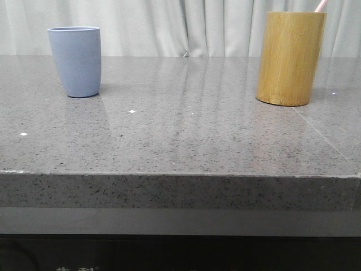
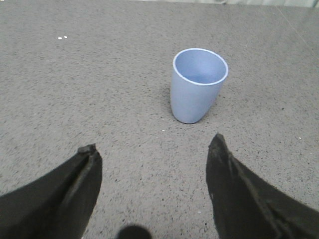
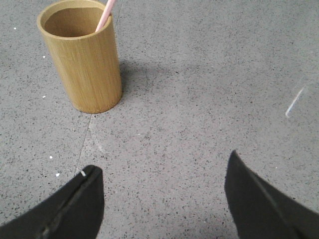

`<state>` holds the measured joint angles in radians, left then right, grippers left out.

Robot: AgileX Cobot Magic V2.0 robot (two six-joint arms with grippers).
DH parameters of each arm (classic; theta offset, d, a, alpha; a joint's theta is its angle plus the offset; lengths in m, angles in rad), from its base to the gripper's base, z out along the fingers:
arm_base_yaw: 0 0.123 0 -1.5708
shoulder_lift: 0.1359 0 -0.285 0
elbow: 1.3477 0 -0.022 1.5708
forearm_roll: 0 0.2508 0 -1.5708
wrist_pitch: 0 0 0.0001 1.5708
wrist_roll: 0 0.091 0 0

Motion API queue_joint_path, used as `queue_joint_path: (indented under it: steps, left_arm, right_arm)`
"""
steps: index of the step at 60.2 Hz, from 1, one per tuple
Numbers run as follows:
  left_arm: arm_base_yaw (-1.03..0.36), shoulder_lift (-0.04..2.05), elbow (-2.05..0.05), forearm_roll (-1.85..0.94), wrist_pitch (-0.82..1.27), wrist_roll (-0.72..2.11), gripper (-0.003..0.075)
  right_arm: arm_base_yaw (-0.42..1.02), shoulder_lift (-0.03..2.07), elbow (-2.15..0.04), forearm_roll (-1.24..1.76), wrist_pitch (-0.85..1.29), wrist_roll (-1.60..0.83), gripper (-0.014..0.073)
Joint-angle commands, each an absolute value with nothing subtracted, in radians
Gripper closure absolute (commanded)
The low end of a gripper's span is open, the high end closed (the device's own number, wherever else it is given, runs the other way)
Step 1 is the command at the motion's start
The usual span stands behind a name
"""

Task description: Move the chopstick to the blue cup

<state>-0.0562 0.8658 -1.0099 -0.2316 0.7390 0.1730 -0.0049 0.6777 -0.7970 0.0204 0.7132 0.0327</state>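
The blue cup [image 1: 75, 61] stands upright and empty at the far left of the grey stone counter; it also shows in the left wrist view as the blue cup [image 2: 196, 84]. A pale pink chopstick [image 1: 320, 5] pokes out of the tall yellow-brown wooden cylinder [image 1: 289, 58] at the far right. In the right wrist view the chopstick [image 3: 105, 14] leans on the rim of the wooden cylinder [image 3: 83, 55]. My left gripper [image 2: 153, 144] is open, short of the cup, nothing between its fingers. My right gripper [image 3: 160, 162] is open, away from the cylinder. Neither arm shows in the front view.
The counter's front edge [image 1: 180, 175] runs across the front view, with a white curtain [image 1: 186, 25] behind the counter. A thin seam [image 3: 84, 144] in the stone runs toward the cylinder's base.
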Motion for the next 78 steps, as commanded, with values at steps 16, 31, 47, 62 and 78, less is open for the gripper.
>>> queue_joint_path:
  steps: [16, 31, 47, 62, 78]
  left_arm:
    - [-0.146, 1.171, -1.274, -0.245, 0.689, 0.197, 0.0282]
    - [-0.19, 1.418, -1.499, -0.195, 0.819, 0.197, 0.0283]
    - [-0.19, 1.655, -1.747, -0.169, 0.992, 0.184, 0.0283]
    - [-0.19, 1.783, -1.882, -0.155, 1.014, 0.184, 0.032]
    - [-0.19, 1.869, -1.936, -0.154, 1.021, 0.163, 0.0321]
  right_arm:
    - [-0.004, 0.685, -0.833, 0.009, 0.646, 0.023, 0.0066]
    - [-0.004, 0.685, -0.833, 0.009, 0.646, 0.023, 0.0066]
    - [-0.004, 0.685, -0.833, 0.009, 0.646, 0.023, 0.0066]
    - [-0.004, 0.685, -0.833, 0.009, 0.646, 0.023, 0.0066]
    - [-0.004, 0.685, -0.833, 0.009, 0.646, 0.023, 0.0066]
